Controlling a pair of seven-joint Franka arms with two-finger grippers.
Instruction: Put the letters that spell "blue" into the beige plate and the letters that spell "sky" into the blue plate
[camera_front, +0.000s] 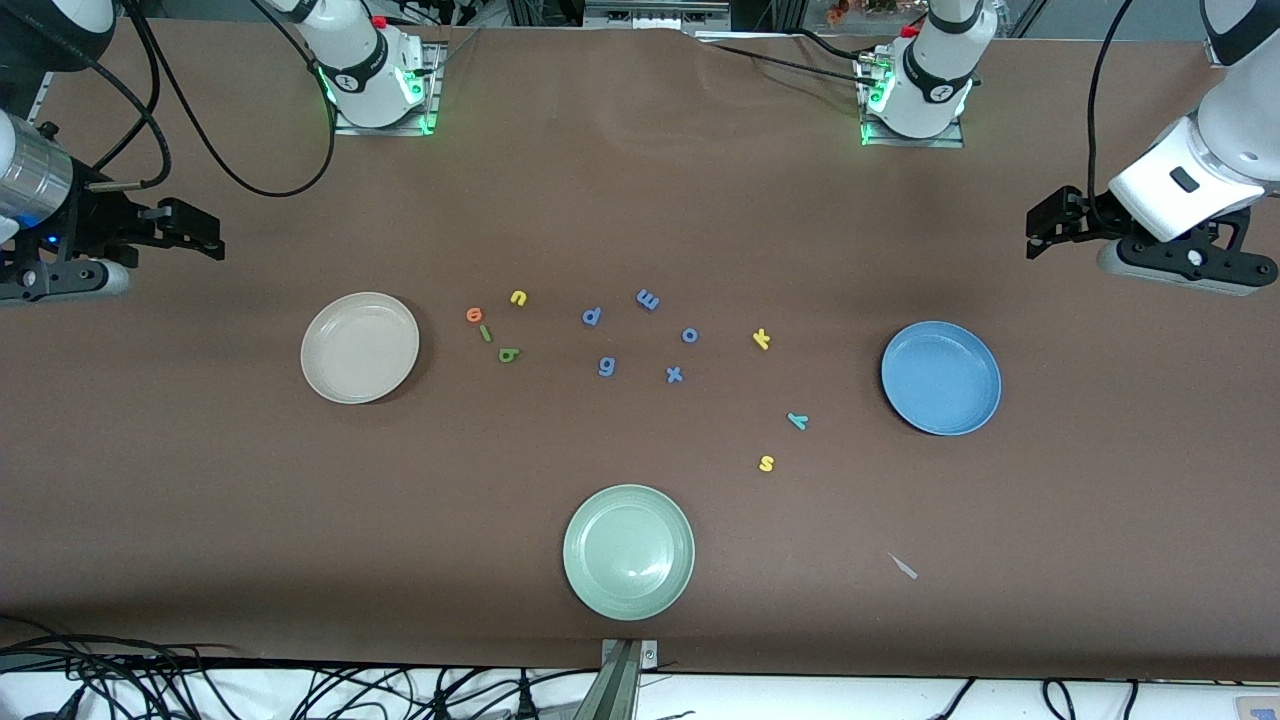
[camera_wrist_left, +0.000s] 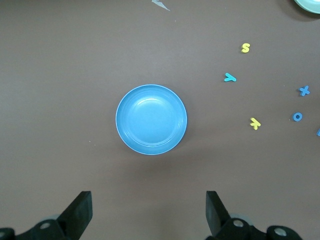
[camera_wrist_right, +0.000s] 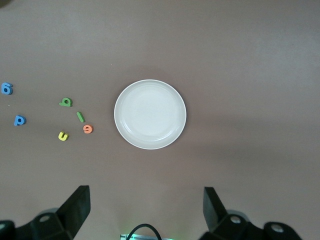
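Front view showed all seven task letters lying flat on the table, none in a plate yet. The orange e (camera_front: 474, 315), green l (camera_front: 486, 333), yellow u (camera_front: 518, 297) and dark green b (camera_front: 508, 354) lay just beside the beige plate (camera_front: 360, 347). The yellow k (camera_front: 762, 339), teal y (camera_front: 797, 420) and yellow s (camera_front: 766, 462) lay near the blue plate (camera_front: 940, 377). These foam pieces looked very light, thin and soft, so a pinch across opposite edges, from above, seemed best. The left gripper (camera_wrist_left: 149, 212) hung over the table by the blue plate and the right gripper (camera_wrist_right: 146, 212) by the beige plate, both with fingers wide apart, holding nothing.
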